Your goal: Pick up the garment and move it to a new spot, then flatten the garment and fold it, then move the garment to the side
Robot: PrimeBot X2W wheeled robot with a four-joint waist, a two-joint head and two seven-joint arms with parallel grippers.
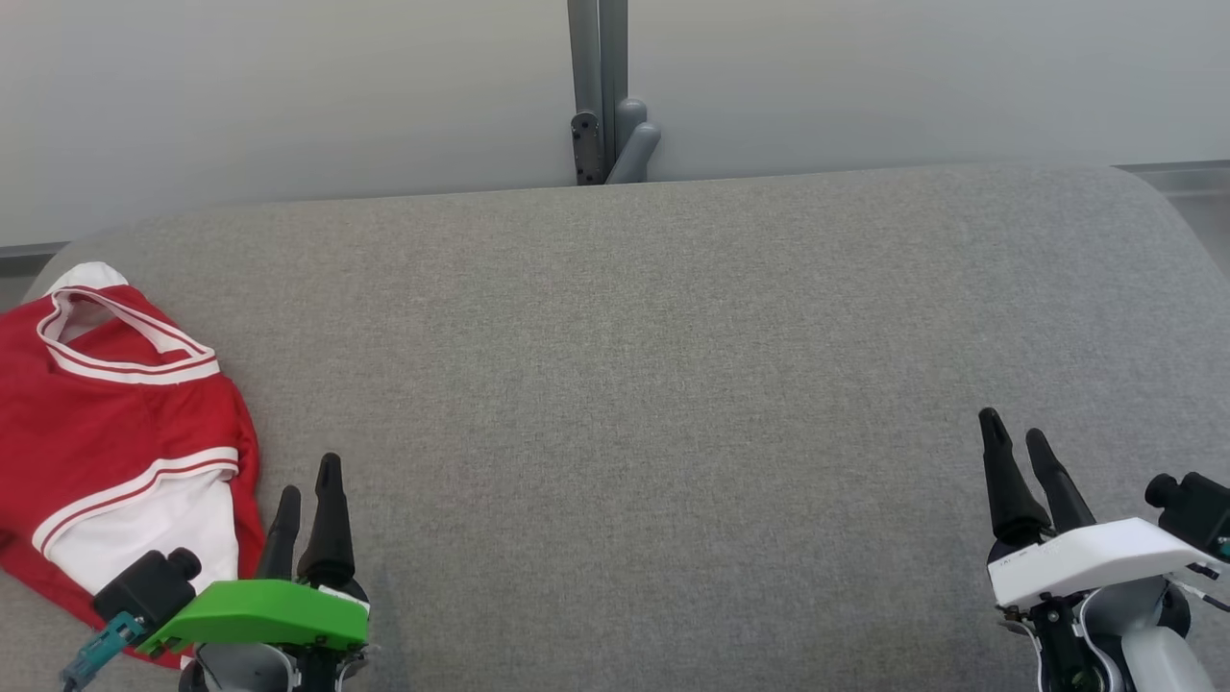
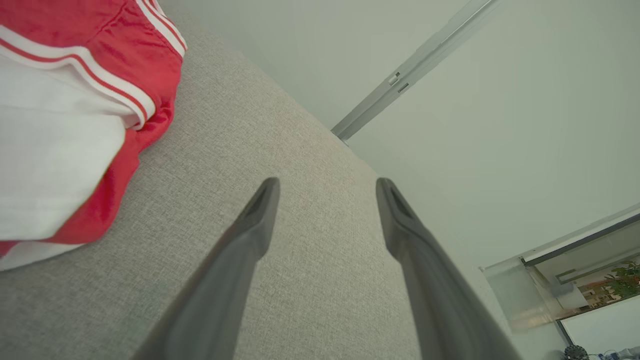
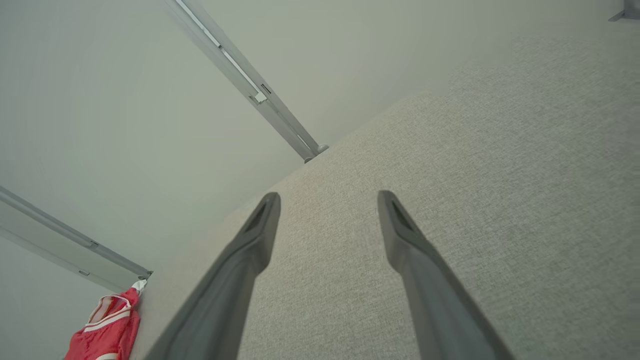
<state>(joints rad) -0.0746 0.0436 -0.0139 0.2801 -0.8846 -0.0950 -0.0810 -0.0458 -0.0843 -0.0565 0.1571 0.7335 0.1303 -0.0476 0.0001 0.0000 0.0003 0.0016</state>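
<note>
Left of the left gripper (image 1: 309,476), fingers wide and empty, lies a rumpled red-and-white fabric garment (image 1: 115,423); pinch its nearest, seemingly doubled, edge; the right gripper (image 1: 1012,424) gapes too.

Grey woven padded surface (image 1: 673,384): flat, spanning most of head view, far corners rounded. Pale wall panels (image 1: 288,96): directly behind far edge, plain. Vertical grey post (image 1: 598,58): between panels, top centre. Small perforated bracket (image 1: 583,144) and rounded grey fitting (image 1: 636,144): at post base, just beyond surface edge. Dark strip (image 1: 1187,168): along wall base at far right. Left wrist view, lower right: framed opening (image 2: 580,250) in wall, green plant (image 2: 622,280) beyond, other detail too blurred to tell.
</note>
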